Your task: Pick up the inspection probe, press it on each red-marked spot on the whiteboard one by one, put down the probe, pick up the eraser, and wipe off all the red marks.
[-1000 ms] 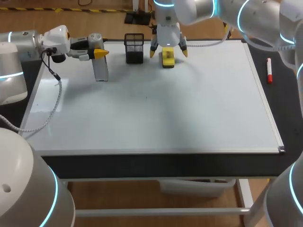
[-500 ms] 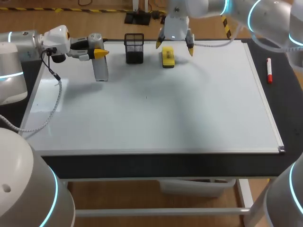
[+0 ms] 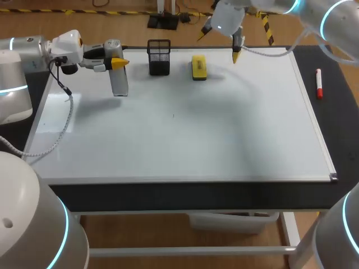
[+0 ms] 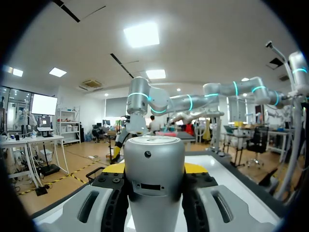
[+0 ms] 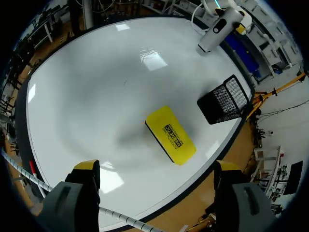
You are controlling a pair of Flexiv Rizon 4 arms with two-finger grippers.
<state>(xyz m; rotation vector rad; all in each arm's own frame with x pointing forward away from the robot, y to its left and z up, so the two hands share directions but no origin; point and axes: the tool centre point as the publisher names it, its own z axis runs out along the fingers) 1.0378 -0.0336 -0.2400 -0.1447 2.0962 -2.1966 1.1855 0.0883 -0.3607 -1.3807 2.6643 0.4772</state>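
Eraser (image 3: 198, 66) lies flat on the whiteboard (image 3: 224, 129) near its far edge, just beside the mesh cup (image 3: 159, 56), with its long axis running away from the robot. The right gripper (image 3: 219, 45) hangs above and slightly to the right of it, fingers spread wide and empty, so the right arm is much the nearer and would have to come down with its fingers across the eraser's short sides. The left gripper (image 3: 118, 63), well apart at the far left, is clamped on the probe (image 3: 118, 84), and I see no red marks on the board.

Glossy, smooth whiteboard (image 3: 224, 129); yellow plastic eraser (image 3: 198, 66); black wire-mesh holder (image 3: 159, 56); satin grey probe (image 3: 118, 83).
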